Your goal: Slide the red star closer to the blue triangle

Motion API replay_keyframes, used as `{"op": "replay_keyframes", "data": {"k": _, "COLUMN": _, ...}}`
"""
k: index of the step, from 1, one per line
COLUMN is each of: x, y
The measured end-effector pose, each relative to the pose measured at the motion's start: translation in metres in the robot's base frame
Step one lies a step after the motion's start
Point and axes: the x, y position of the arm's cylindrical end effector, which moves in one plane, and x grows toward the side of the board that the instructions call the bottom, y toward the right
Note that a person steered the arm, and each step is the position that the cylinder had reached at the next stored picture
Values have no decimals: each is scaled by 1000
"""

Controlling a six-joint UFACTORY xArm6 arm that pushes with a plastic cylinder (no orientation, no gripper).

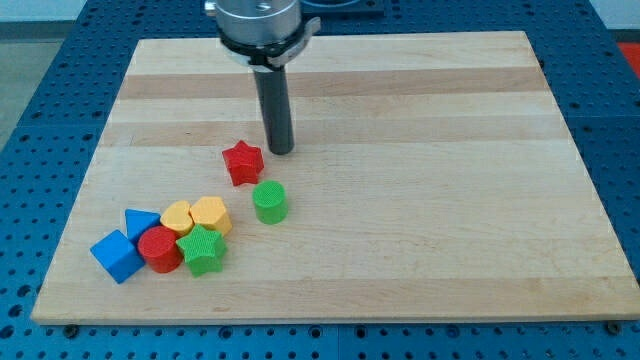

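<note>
The red star (pixel 243 162) lies a little left of the board's middle. The blue triangle (pixel 140 222) lies at the lower left, in a cluster of blocks, well apart from the star. My tip (pixel 280 150) rests on the board just to the upper right of the red star, close to it; I cannot tell if they touch.
A green cylinder (pixel 269 201) stands just below the red star. The lower-left cluster holds a blue cube (pixel 117 256), a red cylinder (pixel 159 249), a green star (pixel 203 250), a yellow block (pixel 177 216) and a yellow hexagon (pixel 211 214). The wooden board (pixel 420 230) sits on a blue perforated table.
</note>
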Motion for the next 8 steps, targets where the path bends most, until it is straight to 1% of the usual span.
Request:
{"op": "replay_keyframes", "data": {"k": 2, "x": 15, "y": -9}}
{"op": "replay_keyframes", "data": {"k": 4, "x": 23, "y": -57}}
{"op": "replay_keyframes", "data": {"k": 5, "x": 35, "y": -76}}
{"op": "replay_keyframes", "data": {"k": 6, "x": 47, "y": -87}}
{"op": "replay_keyframes", "data": {"k": 8, "x": 51, "y": -108}}
